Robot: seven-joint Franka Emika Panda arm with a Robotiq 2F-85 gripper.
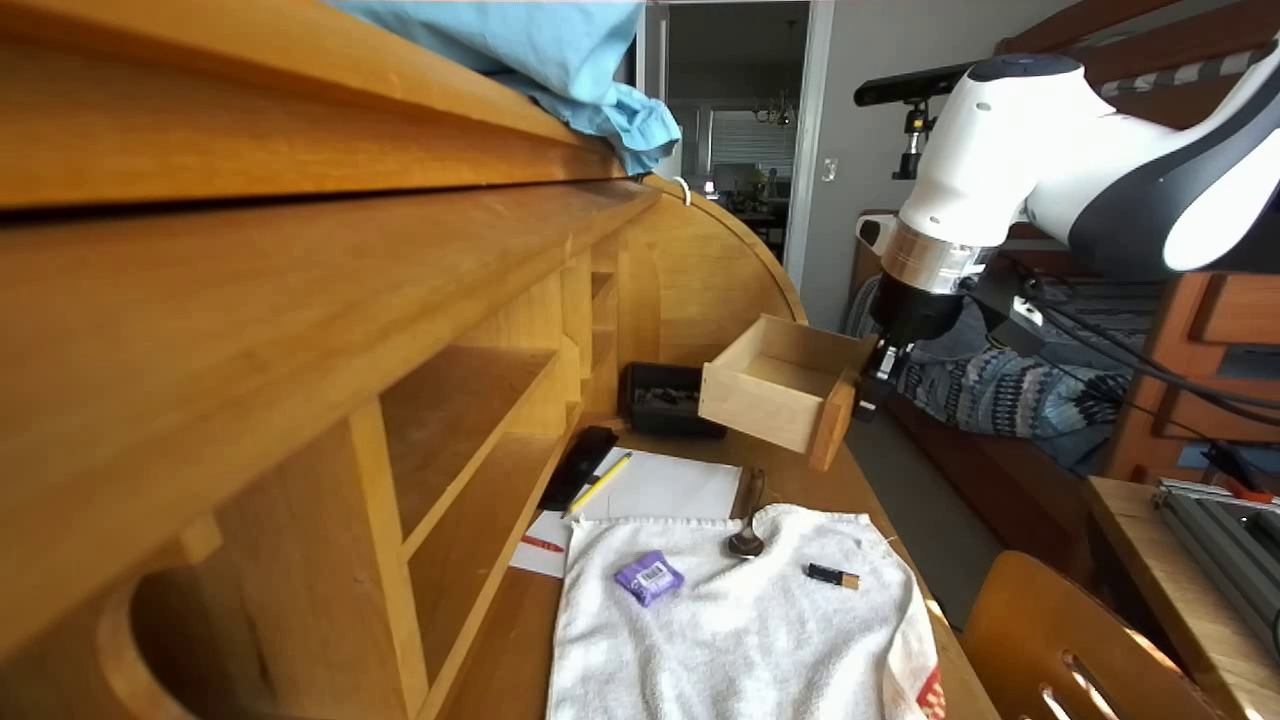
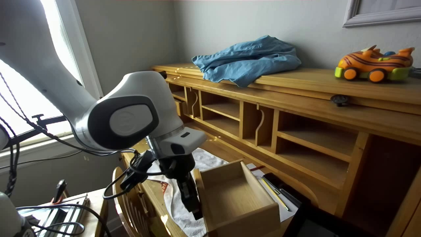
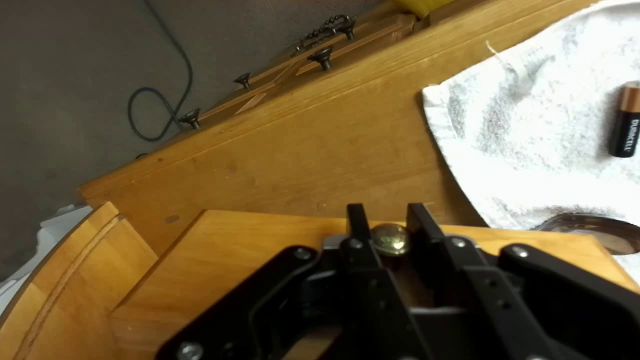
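Observation:
My gripper (image 3: 386, 210) is shut on a round brass knob (image 3: 390, 239) on the front of a small wooden drawer (image 3: 270, 230). In both exterior views the drawer (image 1: 760, 412) (image 2: 250, 220) is out of any slot, open side up, and looks tilted and raised over the desk top. The gripper (image 1: 870, 398) is at its outer face, and in an exterior view the gripper (image 2: 196, 214) points down along that face. The drawer looks empty. The knob is hidden in both exterior views.
On a white towel (image 1: 720, 650) lie a purple packet (image 1: 650, 578), a dark spoon (image 1: 746, 543) and a battery (image 1: 833, 576). A yellow pencil (image 1: 598, 485), black case (image 1: 578, 468) and black bin (image 1: 675, 420) lie behind. Desk cubbies (image 2: 223, 110) line the back; a chair (image 1: 1080, 640) stands in front.

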